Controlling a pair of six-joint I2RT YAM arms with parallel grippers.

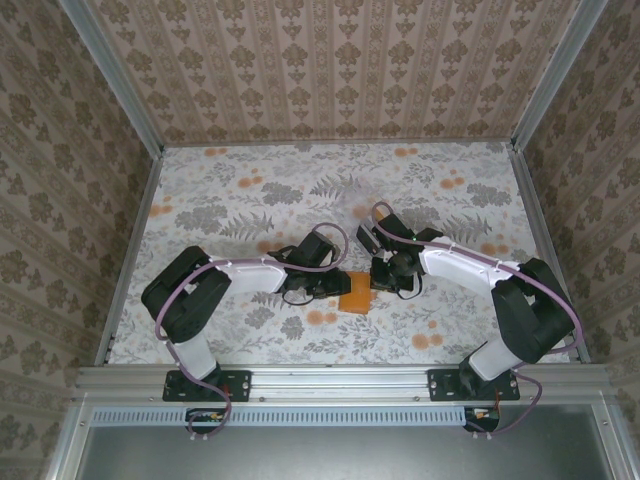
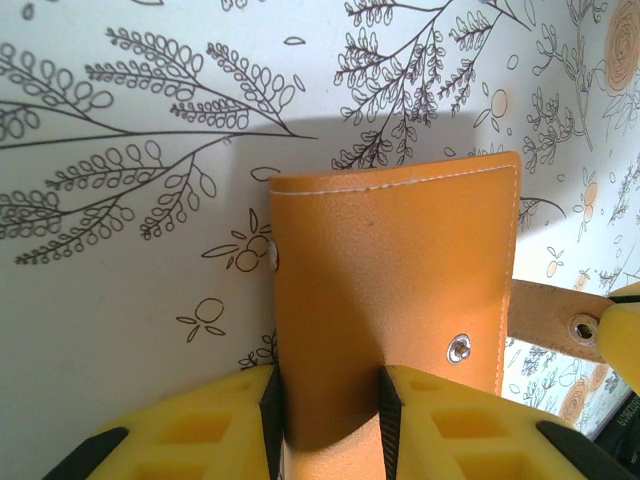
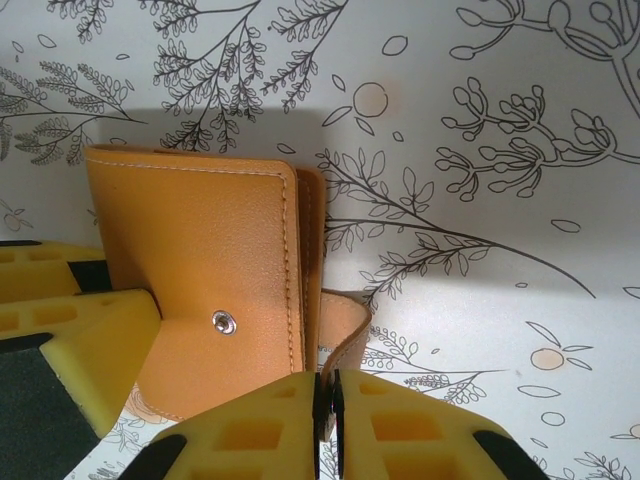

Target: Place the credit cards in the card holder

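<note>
The card holder (image 1: 356, 296) is a small flat orange wallet, held just above the floral table between both arms. My left gripper (image 1: 335, 288) is part open around its near edge; in the left wrist view the black pads are on either side of the orange cover (image 2: 400, 270) at the gripper (image 2: 327, 385). My right gripper (image 1: 385, 282) is shut on the tan snap strap (image 3: 345, 320), which bends out from the holder (image 3: 200, 250) into the closed fingers (image 3: 325, 385). A metal snap stud (image 3: 223, 320) shows on the cover. The credit cards are out of view.
The floral table cover (image 1: 250, 200) stretches back to patterned walls with metal corner posts (image 1: 120, 80). A metal rail (image 1: 340, 378) runs along the near edge by the arm bases. A yellow finger of the left gripper (image 3: 90, 340) sits at the holder's left.
</note>
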